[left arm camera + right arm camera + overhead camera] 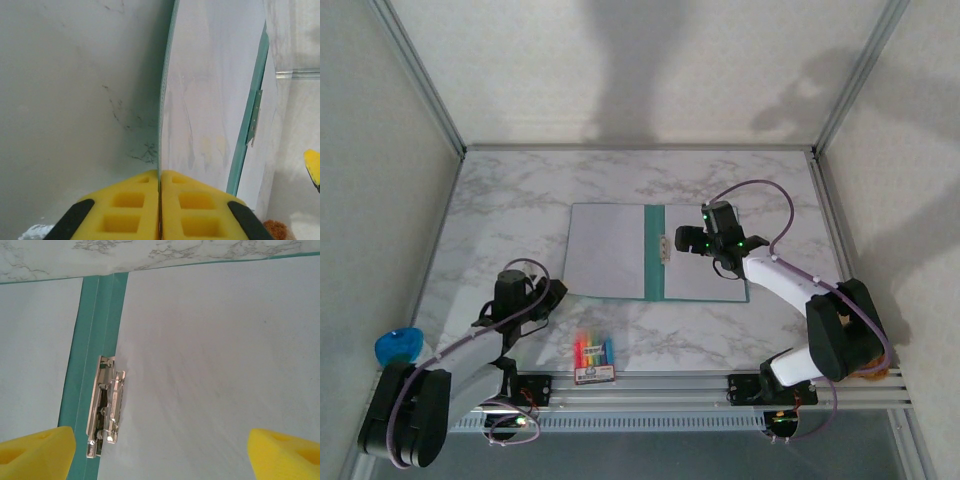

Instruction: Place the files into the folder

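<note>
Seen from above, the folder (656,262) lies open on the marble table (510,200). The left gripper (546,297) is at the near corner of its left panel, and the right gripper (705,246) hangs over the right panel. A crayon box (595,360) sits apart, nearer the arms. The step looks to be pulling the open folder to the left across the table. It should go in a slow slide along the marble, and the right arm should stay clear as the folder moves.

On the left wrist camera the yellow pads (127,210) are pressed together with the cover's teal edge running into their seam, so this gripper is pinching the folder. I cannot tell whether a loose sheet is caught too.

On the right wrist camera the fingertips (35,452) are spread wide with nothing between them. Below them the right panel lies empty, its inner edge against the metal clip (106,407).
</note>
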